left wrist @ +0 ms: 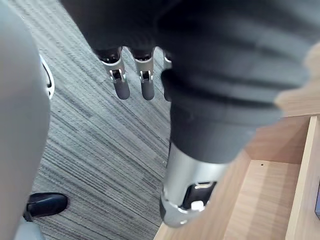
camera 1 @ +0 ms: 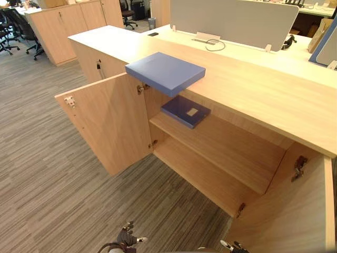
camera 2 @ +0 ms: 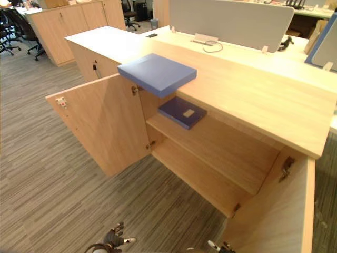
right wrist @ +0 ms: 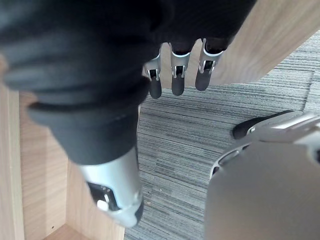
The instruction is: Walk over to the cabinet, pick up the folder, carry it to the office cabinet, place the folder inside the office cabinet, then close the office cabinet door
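1. Cabinet (camera 1: 247, 87) of pale wood, in our left eye view, has both doors swung wide: the left door (camera 1: 108, 124) and the right door (camera 1: 295, 211). We see a blue folder (camera 1: 165, 73) lying flat on the cabinet's top, one corner jutting past the front edge above the opening. A dark blue folder (camera 1: 185, 110) lies flat inside the cabinet on its upper shelf (camera 1: 226, 150), beneath the first one.
2. In the right eye view we find the left hand (camera 2: 113, 240) and the right hand (camera 2: 218, 246) low in front of the cabinet, over the grey carpet (camera 2: 52, 174) and well apart from both folders.
3. In the left wrist view we see the left hand's fingers (left wrist: 121, 85) hanging straight and a little apart, clasping nothing, with the carpet past them and the cabinet's inner wood beside the thumb (left wrist: 185, 200).
4. In the right wrist view the right hand's fingers (right wrist: 177, 75) likewise hang straight and slightly spread, around nothing, with pale wood of the cabinet just beyond them.
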Motion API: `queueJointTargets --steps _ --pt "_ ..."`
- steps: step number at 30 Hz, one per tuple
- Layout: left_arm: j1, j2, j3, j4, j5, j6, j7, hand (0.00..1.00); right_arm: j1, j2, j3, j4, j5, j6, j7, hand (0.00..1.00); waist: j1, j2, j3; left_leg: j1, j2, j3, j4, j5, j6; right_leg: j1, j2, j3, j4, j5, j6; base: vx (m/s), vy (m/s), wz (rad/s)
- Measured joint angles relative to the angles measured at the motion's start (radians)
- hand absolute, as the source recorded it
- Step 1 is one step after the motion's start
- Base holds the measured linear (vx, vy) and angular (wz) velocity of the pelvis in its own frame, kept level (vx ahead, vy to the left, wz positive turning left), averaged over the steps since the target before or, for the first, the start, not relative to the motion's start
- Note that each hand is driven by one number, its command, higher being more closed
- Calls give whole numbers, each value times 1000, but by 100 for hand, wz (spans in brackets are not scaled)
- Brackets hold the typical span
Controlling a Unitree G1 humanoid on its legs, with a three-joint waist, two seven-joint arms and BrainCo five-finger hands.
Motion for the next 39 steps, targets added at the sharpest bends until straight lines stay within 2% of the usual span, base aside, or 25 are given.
queueJointTargets --steps 1,4,5,6,7,8,9,10,11,12,13,15,19,20,21,23,24,26,28,30,32,34,39 --pt "-1 2 -2 -4 -2 0 1 0 -4 3 -5 0 0 0 -1 0 6 -6 2 -27 -35 -3 -51 -37 -15 18 -26 37 -8 0 1 198 119 -49" --pt "-1 9 -15 -35 -22 -5 6 0 -15 12 -8 -1 -2 0 -5 0 7 -29 12 -89 -133 -59 -207 -67 -34 42 -95 101 -10 1 5 115 181 -49" --pt "-1 9 -20 -42 -30 -15 11 0 -20 14 -7 0 -4 0 -5 0 13 -31 13 -133 -193 -141 -340 -66 -45 45 -133 134 -7 1 27 74 268 -65" --pt "-1 9 -22 -42 -34 -19 15 0 -24 15 -7 -1 -4 -1 -5 0 17 -30 13 -139 -210 -179 -396 -57 -59 46 -144 149 -6 -1 43 101 356 -89" --pt "-2 12 -27 -41 -40 -22 20 0 -27 17 -3 -2 -4 -3 -4 0 22 -30 13 -150 -236 -253 -508 -23 -79 44 -167 170 -5 -14 96 94 365 -91" --pt "-1 12 -31 -37 -46 -23 22 0 -27 13 2 -2 -4 -5 -4 0 23 -24 12 -150 -247 -316 -580 52 -97 48 -178 198 3 -37 144 107 392 -88" --pt "-1 13 -33 -30 -54 -23 25 0 -20 10 3 -3 -5 -5 -4 0 21 -21 8 -141 -255 -337 -581 116 -115 51 -183 213 10 -45 160 132 448 -75" --pt "-3 25 -36 -27 -62 -23 27 0 -12 19 6 0 -5 -4 -5 0 21 -41 -8 -130 -289 -333 -576 150 -110 54 -213 215 9 -48 189 142 418 -45" --pt "-4 36 -37 -28 -63 -23 28 0 -2 26 26 -2 -5 -4 -4 0 17 -60 -17 -129 -308 -325 -586 142 -104 52 -232 210 3 -39 198 177 447 -33" --pt "-8 53 -41 -26 -66 -23 28 0 7 42 36 0 -6 -3 -3 0 9 -93 -24 -132 -339 -309 -580 123 -91 43 -266 212 -7 -23 216 163 375 -27" --pt "-20 56 -52 -11 -66 -23 28 0 7 46 35 0 -7 -1 -2 0 8 -102 -26 -132 -359 -286 -573 105 -74 35 -290 225 -16 4 232 145 295 -28" --pt "-22 57 -66 -3 -65 -22 27 0 6 43 31 -1 -8 -1 -1 0 5 -95 -34 -125 -381 -254 -563 73 -58 24 -316 247 -25 44 256 136 299 -47" --pt "-23 54 -103 8 -64 -22 26 0 -2 35 23 -11 -9 1 5 0 5 -79 -48 -69 -436 -148 -587 37 -24 -47 -366 331 38 86 241 144 293 -63" --pt "-22 54 -108 9 -64 -22 27 0 -3 33 23 -13 -8 1 5 0 6 -71 -53 -66 -442 -130 -597 37 -22 -75 -369 338 64 93 230 142 227 -75" --pt "-23 52 -114 9 -64 -22 27 0 -10 23 23 -18 -8 2 5 0 7 -58 -59 -59 -446 -105 -615 36 -6 -129 -369 332 118 116 196 121 191 -58" --pt "-30 46 -128 2 -65 -22 27 0 -22 2 18 -21 -3 3 4 0 -1 -23 -47 -34 -451 -102 -644 36 18 -196 -373 247 251 141 135 100 137 -35" --pt "-34 46 -134 2 -67 -22 26 0 -24 0 15 -21 -3 3 4 0 -5 -19 -37 -14 -451 -103 -650 33 22 -210 -370 234 304 119 132 76 36 -1" --pt "-30 58 -140 -9 -85 -22 24 0 -21 1 21 -25 -3 2 3 0 -13 -17 -28 55 -447 -112 -666 29 28 -240 -293 209 431 7 159 86 -20 8" --pt "-24 65 -152 -27 -126 -24 15 0 -20 8 37 -41 -3 -2 4 0 -10 -28 -25 68 -465 -129 -674 29 25 -260 -250 161 389 5 147 87 -59 6" --pt "-20 42 -162 -38 -174 -24 0 0 -27 -4 36 -39 -1 -8 5 0 -6 -4 -33 55 -467 -133 -704 43 8 -240 -236 180 299 -10 168 94 -62 -6" --pt "-19 31 -162 -63 -252 -23 -22 0 -35 -2 38 -36 3 -10 4 0 -1 -3 -27 43 -464 -127 -724 61 -3 -202 -225 184 198 -18 180 45 -109 -14" --pt "-3 22 -173 -134 -381 -21 -60 0 -36 2 43 -17 22 -10 4 0 -1 -12 -22 56 -448 -126 -756 81 -18 -152 -198 183 98 -8 190 32 -156 -10" --pt "25 16 -206 -306 -627 -20 -120 0 -31 -14 112 -19 39 -13 5 0 1 -15 -24 74 -434 -132 -809 113 -26 -117 -166 183 12 39 180 -17 -70 -3"
